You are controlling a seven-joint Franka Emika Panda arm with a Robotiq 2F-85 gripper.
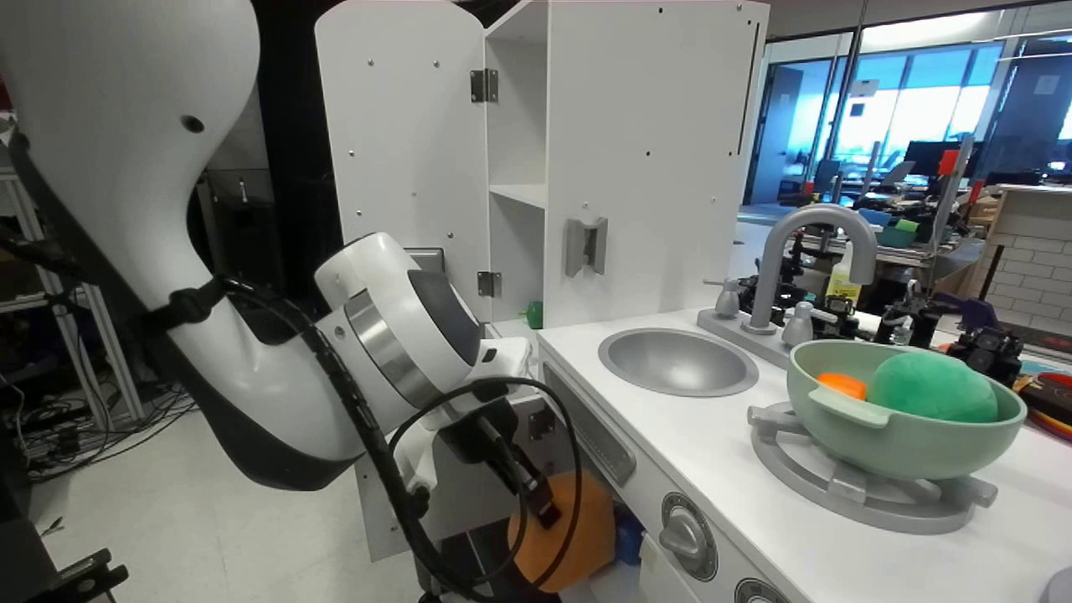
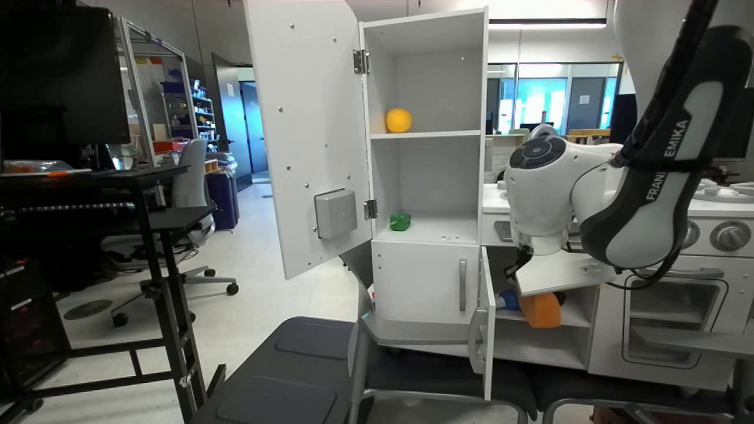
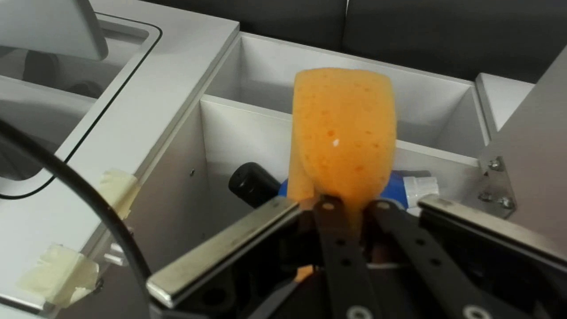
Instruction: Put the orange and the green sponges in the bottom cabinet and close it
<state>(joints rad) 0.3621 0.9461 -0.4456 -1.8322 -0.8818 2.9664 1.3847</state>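
A: Holding what?
B: Pinching one orange sponge (image 3: pixel 343 133) in the gripper (image 3: pixel 355 208), with fingers (image 3: pixel 341 252) squeezed together on its near end. Porous foam, rounded block, bulging past their tips.
A: Held where?
B: At the mouth of the open bottom cabinet (image 2: pixel 536 343), smooth white board. Behind the sponge, one shelf (image 3: pixel 248 108) running crosswise. Can't tell depth past the shelf edge.
A: Other colour?
B: One rounded, fuzzy-looking green lump (image 1: pixel 934 387), well apart from the gripper, higher and to its right in an exterior view. Can't tell foam from plush. Sitting in one smooth mint-green bowl (image 1: pixel 913 448) beside one orange piece (image 1: pixel 842 385), part hidden by the rim.
A: Just past the tips?
B: Smooth blue object (image 3: pixel 394 190), black cap (image 3: pixel 254 184) to the left of the gripper, white cap (image 3: pixel 420 189) to the right, middle covered by the sponge. Can't tell one item or two. Farther right in the wrist view, one metal hinge (image 3: pixel 496 186) with three screws. Farther left, two strips of crinkled tape (image 3: pixel 117 188).
A: Any text?
B: Reading "FRAN", strap (image 2: pixel 683 164), "EMIKA" on the arm (image 2: pixel 633 235), above the gripper.
A: More counts?
B: Left of the gripper in an exterior view, inside one tall white cupboard (image 2: pixel 436 194): one smooth yellow ball (image 2: pixel 399 120), one lumpy green pepper shape (image 2: pixel 400 222).
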